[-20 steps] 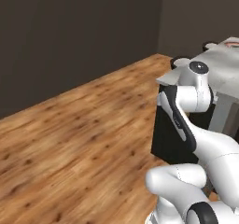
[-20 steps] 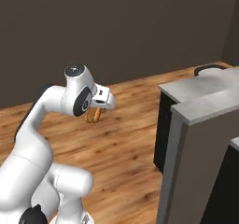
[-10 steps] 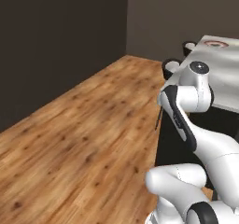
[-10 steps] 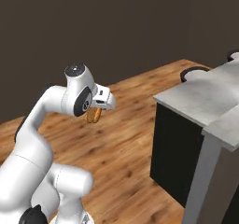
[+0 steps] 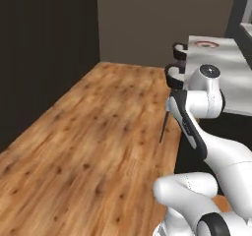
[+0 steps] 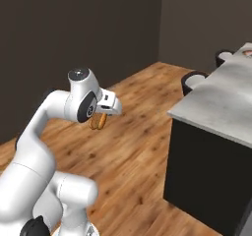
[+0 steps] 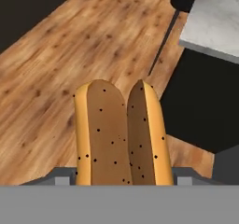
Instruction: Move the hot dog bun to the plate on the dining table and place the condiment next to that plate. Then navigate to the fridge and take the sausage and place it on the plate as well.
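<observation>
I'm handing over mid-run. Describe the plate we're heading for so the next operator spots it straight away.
Find the long marble dining table on its dark base, ahead on the right in the left base view. The plate lies flat near its far end, round, with a red rim and pale centre. The dark chairs nearby stand beside the table, off the slab.

The base has turned, bringing the dining table and plate into view.
</observation>
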Available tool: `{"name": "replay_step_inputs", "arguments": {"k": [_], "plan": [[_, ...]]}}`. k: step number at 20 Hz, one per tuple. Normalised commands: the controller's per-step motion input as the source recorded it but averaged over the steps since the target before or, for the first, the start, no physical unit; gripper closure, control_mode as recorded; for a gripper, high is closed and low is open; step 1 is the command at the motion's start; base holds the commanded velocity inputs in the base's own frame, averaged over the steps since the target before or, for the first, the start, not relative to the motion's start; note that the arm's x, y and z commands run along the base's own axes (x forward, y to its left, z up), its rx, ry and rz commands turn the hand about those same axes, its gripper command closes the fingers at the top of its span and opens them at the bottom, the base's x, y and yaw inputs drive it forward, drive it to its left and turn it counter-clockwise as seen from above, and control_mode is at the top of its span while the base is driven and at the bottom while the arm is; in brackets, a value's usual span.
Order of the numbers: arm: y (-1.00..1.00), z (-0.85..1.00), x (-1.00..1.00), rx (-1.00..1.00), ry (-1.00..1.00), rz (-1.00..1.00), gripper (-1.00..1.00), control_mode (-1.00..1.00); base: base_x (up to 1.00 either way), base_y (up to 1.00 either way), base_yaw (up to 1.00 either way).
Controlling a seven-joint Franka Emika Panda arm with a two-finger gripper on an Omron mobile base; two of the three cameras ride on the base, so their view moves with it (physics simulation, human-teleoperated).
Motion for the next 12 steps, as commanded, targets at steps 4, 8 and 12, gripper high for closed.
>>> {"name": "replay_step_inputs", "arguments": {"k": [4, 8, 12], "plan": [[0.0, 0.0, 0.0, 0.0, 0.0, 0.0, 1.0, 1.0, 0.89, 0.88, -0.45], [0.0, 0.0, 0.0, 0.0, 0.0, 0.0, 1.0, 1.0, 0.97, 0.89, -0.44], [0.0, 0.0, 0.0, 0.0, 0.0, 0.0, 1.0, 1.0, 1.0, 0.81, -0.41]]}}
